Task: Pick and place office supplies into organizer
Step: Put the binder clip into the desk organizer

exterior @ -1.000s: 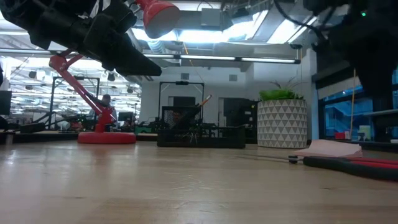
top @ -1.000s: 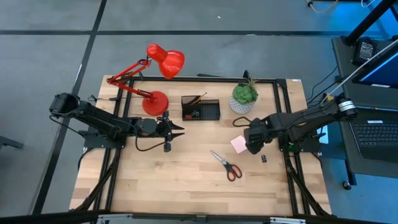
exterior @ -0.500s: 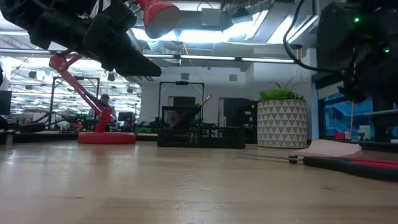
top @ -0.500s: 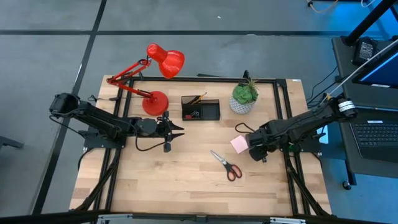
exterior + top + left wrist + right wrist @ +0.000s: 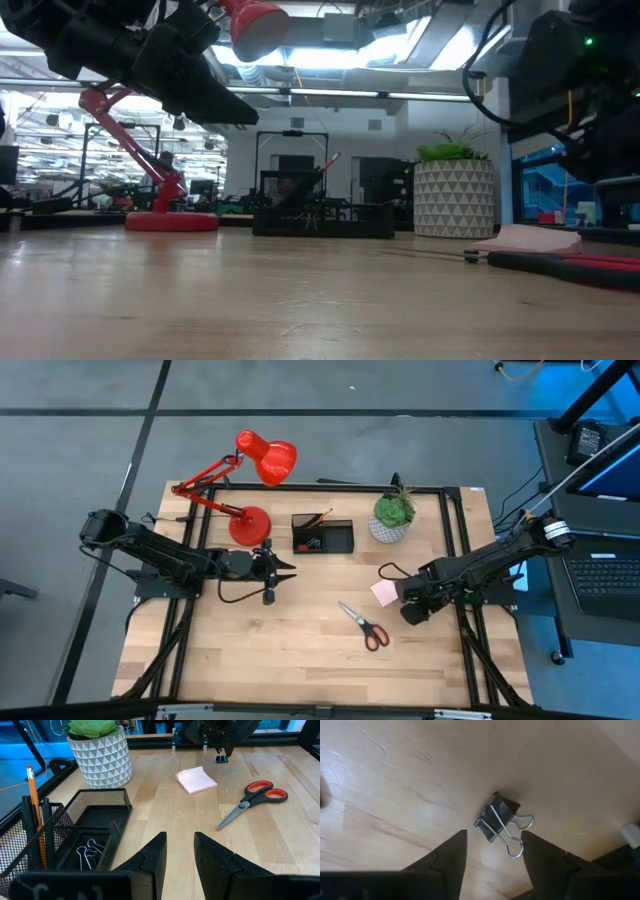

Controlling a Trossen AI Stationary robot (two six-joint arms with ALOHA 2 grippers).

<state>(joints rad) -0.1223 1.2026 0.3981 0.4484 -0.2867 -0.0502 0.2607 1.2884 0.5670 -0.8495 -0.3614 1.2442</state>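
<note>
Binder clip (image 5: 496, 821): on worktop, my right end effector (image 5: 492, 851) spread above; next, lower and clamp.

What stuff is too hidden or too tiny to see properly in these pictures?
- Binder clip: in the high view the right gripper hangs over it and hides it.
- Organizer: the left wrist view's edge cuts off its taller section; the mesh blurs what stands inside.
- Scissors: the low view shows only a sliver, cut off at the edge.
- Organizer's contents: too small in the high view.
</note>
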